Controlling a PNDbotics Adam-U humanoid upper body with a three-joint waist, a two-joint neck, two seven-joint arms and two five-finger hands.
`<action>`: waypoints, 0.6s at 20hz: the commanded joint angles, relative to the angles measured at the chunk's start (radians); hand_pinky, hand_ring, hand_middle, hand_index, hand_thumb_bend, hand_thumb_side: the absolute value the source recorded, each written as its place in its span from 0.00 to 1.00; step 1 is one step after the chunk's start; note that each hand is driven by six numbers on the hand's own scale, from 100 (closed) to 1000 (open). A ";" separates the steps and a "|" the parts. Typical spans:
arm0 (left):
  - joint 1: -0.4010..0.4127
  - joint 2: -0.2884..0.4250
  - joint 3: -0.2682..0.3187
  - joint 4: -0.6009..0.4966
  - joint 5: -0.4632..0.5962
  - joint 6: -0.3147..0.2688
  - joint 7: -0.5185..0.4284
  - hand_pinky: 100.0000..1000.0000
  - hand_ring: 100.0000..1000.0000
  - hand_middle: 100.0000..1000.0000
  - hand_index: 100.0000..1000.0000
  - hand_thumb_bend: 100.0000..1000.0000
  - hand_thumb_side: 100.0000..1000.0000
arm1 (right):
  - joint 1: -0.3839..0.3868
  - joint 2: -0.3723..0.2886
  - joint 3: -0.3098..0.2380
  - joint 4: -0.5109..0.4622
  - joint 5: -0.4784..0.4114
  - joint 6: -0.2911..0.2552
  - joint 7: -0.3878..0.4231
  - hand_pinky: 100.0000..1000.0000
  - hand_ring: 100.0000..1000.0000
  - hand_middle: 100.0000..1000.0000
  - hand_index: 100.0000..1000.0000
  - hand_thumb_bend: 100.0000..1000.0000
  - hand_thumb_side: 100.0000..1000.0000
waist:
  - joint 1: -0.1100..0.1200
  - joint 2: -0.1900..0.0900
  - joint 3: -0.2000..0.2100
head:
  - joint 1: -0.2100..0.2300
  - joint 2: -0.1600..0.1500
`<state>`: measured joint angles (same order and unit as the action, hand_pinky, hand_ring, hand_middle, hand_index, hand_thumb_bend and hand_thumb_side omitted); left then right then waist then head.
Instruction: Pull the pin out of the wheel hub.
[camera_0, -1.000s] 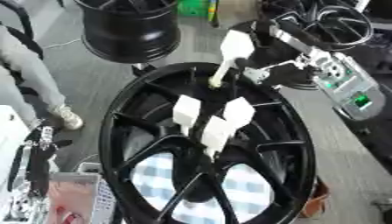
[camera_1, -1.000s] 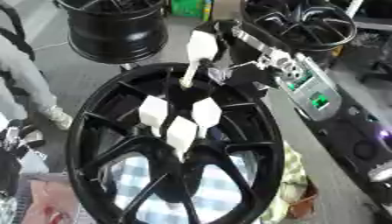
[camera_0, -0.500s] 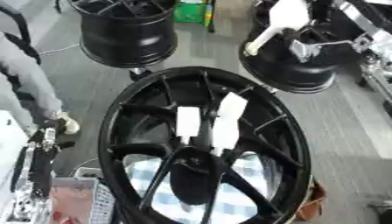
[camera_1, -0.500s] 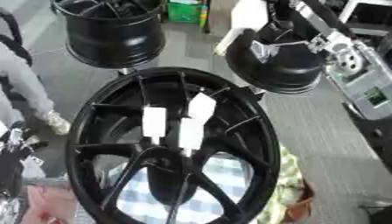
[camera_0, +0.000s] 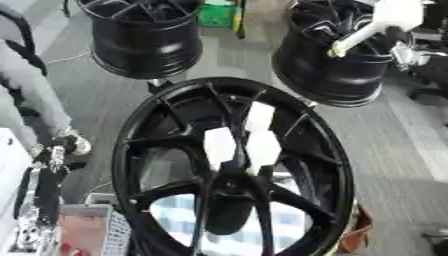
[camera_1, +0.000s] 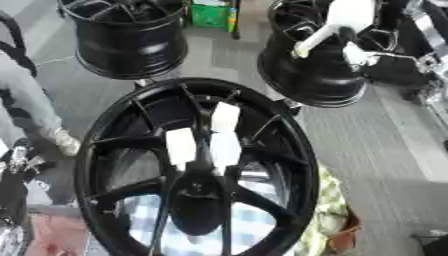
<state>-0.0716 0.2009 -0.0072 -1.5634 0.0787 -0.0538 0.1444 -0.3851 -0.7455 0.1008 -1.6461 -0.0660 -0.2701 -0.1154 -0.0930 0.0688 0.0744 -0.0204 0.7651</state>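
Upper right of both views: long white pin with a blocky head hangs aslant above a second black metal rim, well apart from the big black spoked wheel hub at centre. Right hand sits just beside the pin's shaft. Can't tell whether its fingers pinch the shaft or only lie against it.

Step, as judged: pin is clear of hub, so the pull itself looks done. Next move calls for carrying the pin off w/o knocking the rim below, then setting it down. No obvious drop spot in view.

Hub centre: three white rectangular blocks clustered by the spokes. Can't tell if they are further pins or tags.

Left hand at lower left edge, idle, fingers up and approx. straight, holding nothing.

Containers: white mesh basket at lower left, touching hub's edge; a flat pinkish-red item lies in or on it, can't tell which. Third black rim at upper left; nothing made out inside. Blue-white checked cloth shows through hub's lower spokes.
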 joint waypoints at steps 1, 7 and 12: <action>-0.006 0.015 0.010 -0.014 0.005 -0.002 0.006 0.65 0.87 0.80 0.73 0.00 0.77 | 0.024 -0.041 -0.046 -0.004 -0.014 -0.015 -0.052 0.48 0.45 0.29 0.47 0.00 0.23 | 0.006 -0.010 -0.003 | 0.004 0.005; -0.006 0.013 0.013 -0.014 0.006 -0.002 0.007 0.65 0.87 0.80 0.73 0.00 0.77 | 0.099 -0.014 -0.082 0.096 -0.019 -0.045 -0.143 0.46 0.44 0.29 0.48 0.00 0.42 | 0.008 -0.009 -0.008 | 0.003 0.005; -0.006 0.013 0.016 -0.015 0.006 -0.002 0.011 0.65 0.87 0.80 0.72 0.00 0.77 | 0.150 0.027 -0.110 0.243 -0.047 -0.082 -0.237 0.45 0.43 0.29 0.48 0.00 0.46 | 0.008 -0.006 -0.005 | 0.006 0.005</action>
<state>-0.0707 0.2009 0.0000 -1.5635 0.0795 -0.0536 0.1507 -0.2273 -0.7017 0.0133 -1.4296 -0.0983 -0.3447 -0.3285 -0.0877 0.0692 0.0695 -0.0179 0.7651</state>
